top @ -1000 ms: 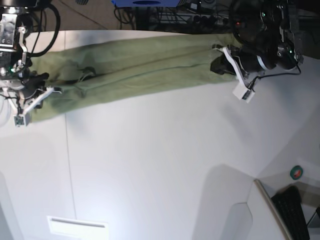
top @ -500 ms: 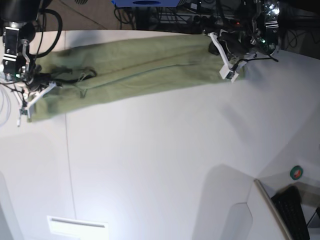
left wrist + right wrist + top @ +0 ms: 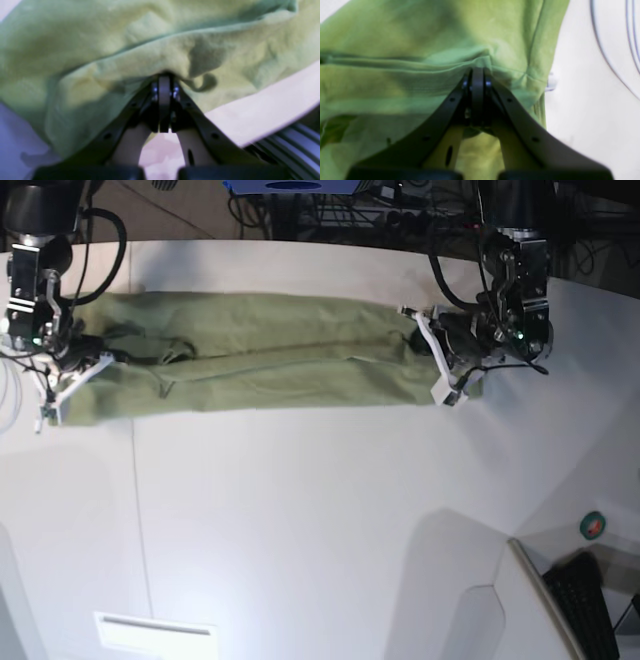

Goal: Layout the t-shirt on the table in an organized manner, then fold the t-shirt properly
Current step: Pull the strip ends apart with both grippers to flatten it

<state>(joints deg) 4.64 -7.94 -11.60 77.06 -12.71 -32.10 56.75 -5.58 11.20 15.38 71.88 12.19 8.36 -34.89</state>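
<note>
Cloth fills nearly everything ahead of both pairs of jaws: the t-shirt (image 3: 260, 365) lies as a long olive band across the far part of the table (image 3: 320, 510), stretched between the two arms. The left gripper (image 3: 164, 83) has its jaws pressed together on a bunched fold of the fabric, with wrinkled cloth rising above and to both sides of the tips; to the lower right of the jaws the shirt's edge runs diagonally, and past it bare white tabletop ends at the table's rim. The right gripper (image 3: 477, 75) is likewise clamped on a seamed fold, cloth spreading left of and above the tips, while to the right of the jaws a hemmed edge drops down and open white surface begins just beyond it. In the base view, the near side of the shirt gives onto a wide stretch of bare tabletop.
</note>
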